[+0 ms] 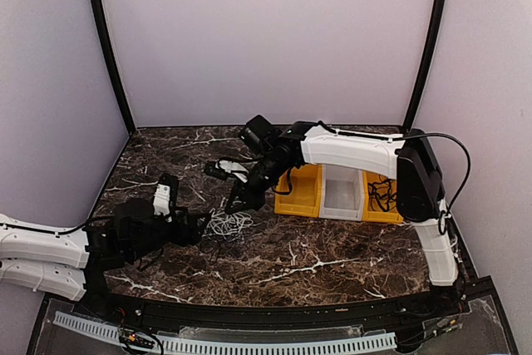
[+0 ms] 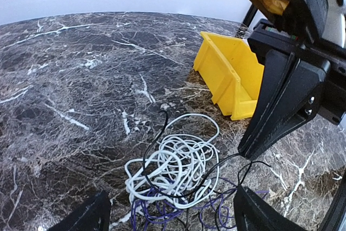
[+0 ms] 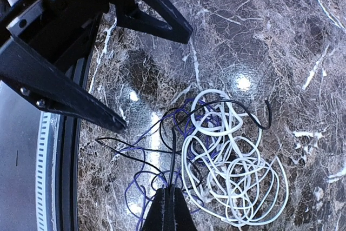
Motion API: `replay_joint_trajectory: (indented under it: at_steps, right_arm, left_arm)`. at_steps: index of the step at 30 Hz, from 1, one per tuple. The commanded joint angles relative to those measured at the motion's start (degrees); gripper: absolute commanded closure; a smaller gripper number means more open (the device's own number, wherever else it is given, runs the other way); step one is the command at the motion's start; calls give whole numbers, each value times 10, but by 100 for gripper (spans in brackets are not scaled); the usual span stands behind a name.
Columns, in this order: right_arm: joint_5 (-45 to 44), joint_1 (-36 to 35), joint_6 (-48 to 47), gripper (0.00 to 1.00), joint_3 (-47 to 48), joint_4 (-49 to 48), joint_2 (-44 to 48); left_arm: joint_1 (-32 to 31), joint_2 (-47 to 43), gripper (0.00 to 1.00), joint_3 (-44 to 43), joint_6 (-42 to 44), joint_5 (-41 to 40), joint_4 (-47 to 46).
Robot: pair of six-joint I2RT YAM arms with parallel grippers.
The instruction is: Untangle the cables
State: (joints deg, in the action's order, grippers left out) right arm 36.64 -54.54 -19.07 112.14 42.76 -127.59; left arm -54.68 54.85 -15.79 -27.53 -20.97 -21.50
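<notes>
Robotics lab test cell: plain pale backdrop panels (image 1: 266, 31) enclose a marble-patterned table (image 1: 332, 251), yellow parts bins (image 1: 306, 197) at far right.

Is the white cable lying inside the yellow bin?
No, the white cable lies heaped on the table, outside the yellow bin.

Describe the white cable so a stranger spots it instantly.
On the marble table, look left of the yellow bin. The white cable lies heaped in loose loops, thicker and brighter than the black strand and purple strand tangled with it.
</notes>
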Motion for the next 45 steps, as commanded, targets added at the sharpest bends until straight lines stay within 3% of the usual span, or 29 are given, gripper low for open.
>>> replay_joint_trajectory:
  at_steps: [1, 6, 10, 14, 16, 21, 26, 30, 35, 40, 45]
  right_arm:
    - [12, -6, 9, 100, 11, 1, 45]
    - [25, -6, 11, 100, 2, 5, 62]
    - [58, -6, 12, 100, 3, 8, 78]
    - [82, -6, 14, 100, 8, 8, 101]
    - [88, -6, 12, 100, 13, 14, 113]
    - [100, 1, -4, 100, 12, 20, 156]
    - [121, 22, -14, 100, 48, 34, 189]
    - [145, 51, -11, 100, 96, 40, 209]
    - [110, 83, -31, 100, 130, 42, 249]
    - [80, 118, -41, 100, 116, 40, 291]
    - [82, 171, -34, 100, 85, 29, 335]
  left_arm:
    - [-5, 32, 19, 13, 80, 41, -119]
    - [-6, 68, 20, 9, 105, 63, -164]
    - [-7, 98, 20, 15, 153, 50, -257]
    - [-7, 187, 24, -17, 223, 48, -351]
    - [-7, 247, 32, -47, 237, 34, -373]
    - [-6, 394, 42, -87, 243, 17, -475]
    - [-7, 491, 49, -117, 220, 31, -493]
    - [-7, 530, 50, -114, 202, 28, -514]
    - [-6, 556, 51, -110, 184, 28, -526]
    - [-6, 555, 51, -100, 179, 38, -545]
    - [-6, 520, 51, -113, 176, 51, -502]
